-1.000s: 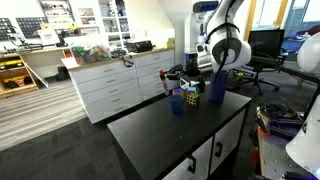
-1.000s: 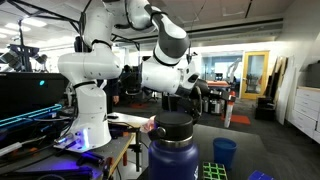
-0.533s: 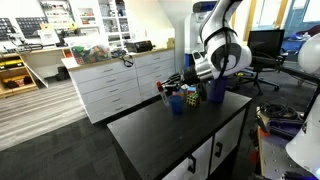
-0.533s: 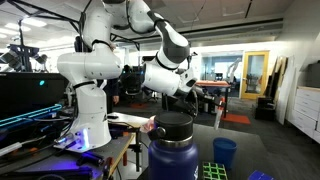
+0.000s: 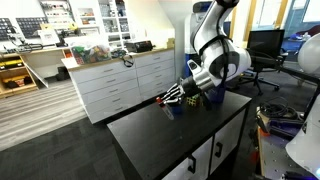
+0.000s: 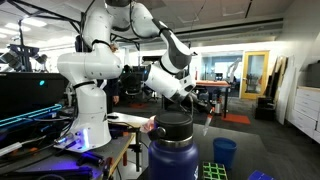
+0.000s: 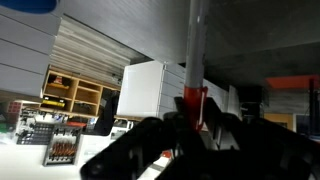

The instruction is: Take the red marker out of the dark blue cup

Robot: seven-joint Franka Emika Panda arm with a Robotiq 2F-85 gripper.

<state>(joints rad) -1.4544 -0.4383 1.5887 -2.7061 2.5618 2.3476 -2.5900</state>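
In the wrist view my gripper [image 7: 192, 112] is shut on the red marker [image 7: 193, 98]. Its pale shaft runs up to the top edge of the frame. A blue rim, probably the dark blue cup [image 7: 30, 4], shows at the top left corner, apart from the marker. In an exterior view the gripper [image 5: 168, 98] is tilted low over the black table [image 5: 150, 135], and the dark blue cup [image 5: 174, 109] sits partly hidden beneath it. In an exterior view the cup [image 6: 225, 152] stands behind a large bottle, and the gripper [image 6: 200, 97] is above it.
A multicoloured cube [image 5: 193, 99] and a taller violet-blue cylinder [image 5: 215, 88] stand beside the cup. A big dark bottle [image 6: 172, 150] and the cube [image 6: 212, 172] fill the foreground of an exterior view. White drawers [image 5: 120, 85] stand beyond the table.
The arm has swung down and tilted. The gripper moved lower and toward the table's near side with the marker in it.
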